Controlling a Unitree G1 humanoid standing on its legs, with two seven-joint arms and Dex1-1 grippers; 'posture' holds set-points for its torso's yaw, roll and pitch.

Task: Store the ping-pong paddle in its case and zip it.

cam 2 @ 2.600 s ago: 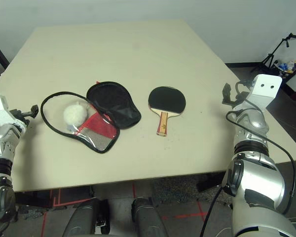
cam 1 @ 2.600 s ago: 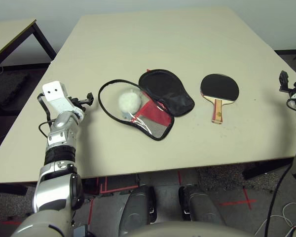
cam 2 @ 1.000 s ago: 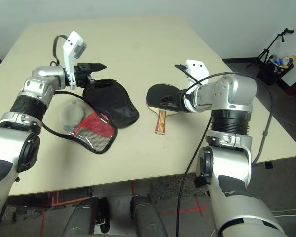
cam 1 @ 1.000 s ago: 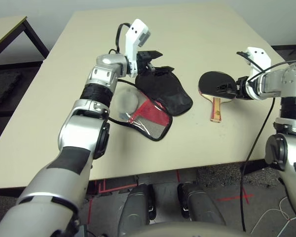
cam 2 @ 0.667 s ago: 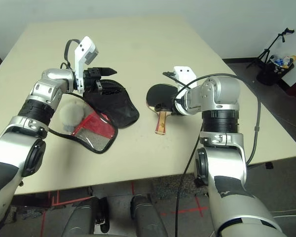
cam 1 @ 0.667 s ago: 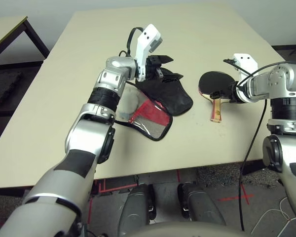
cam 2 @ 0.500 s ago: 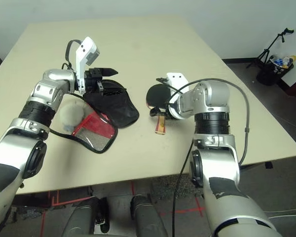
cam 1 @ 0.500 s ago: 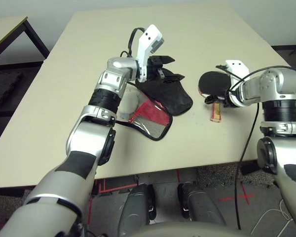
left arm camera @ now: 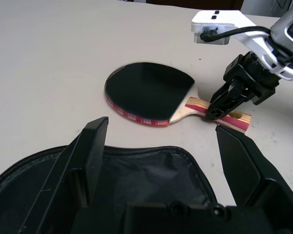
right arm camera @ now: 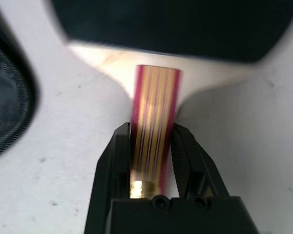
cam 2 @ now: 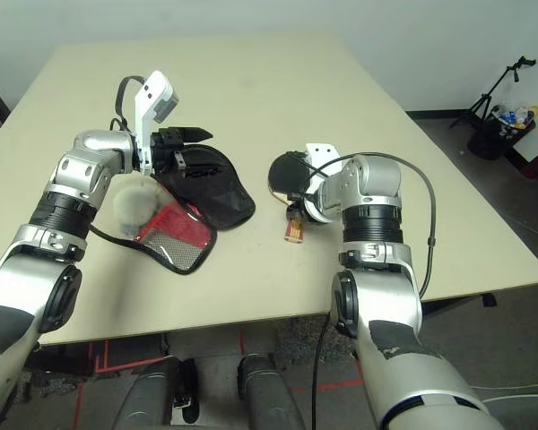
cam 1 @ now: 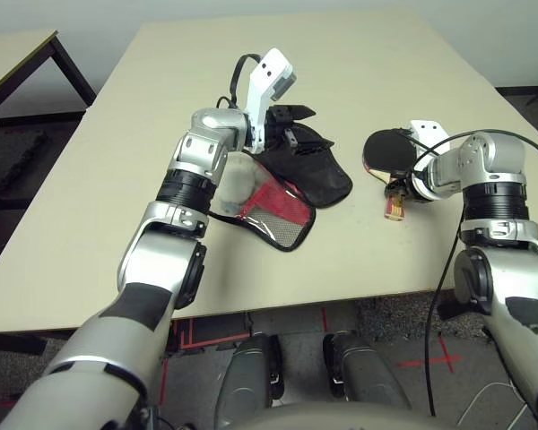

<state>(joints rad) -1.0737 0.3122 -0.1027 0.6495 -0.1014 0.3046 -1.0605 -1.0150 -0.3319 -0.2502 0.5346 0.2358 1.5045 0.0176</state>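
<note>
While the ping-pong paddle (cam 1: 396,154) lies flat on the table (cam 1: 359,63) at the right, exactly where it lay 2.6 s ago, the right gripper (right arm camera: 152,146) has come in from the table's right edge and now grasps the striped handle, one black finger pressed against each side of it. At 0.5 s ago that gripper was at the handle too, and the arm has since swung a little nearer over it. The left gripper (cam 1: 295,125), which rested by the table's left edge 2.6 s ago, now hovers over the far end of the case (cam 1: 291,175), its two fingers (left arm camera: 83,161) spread wide with nothing between them; its pose is nearly what it was 0.5 s ago. The case lies open at the centre of the table, left of the paddle and apart from it, the black flap turned toward the paddle and the red panel with mesh on the near side. A white fluffy ball (cam 2: 131,203) sits in the open case at its left, next to the left forearm.
</note>
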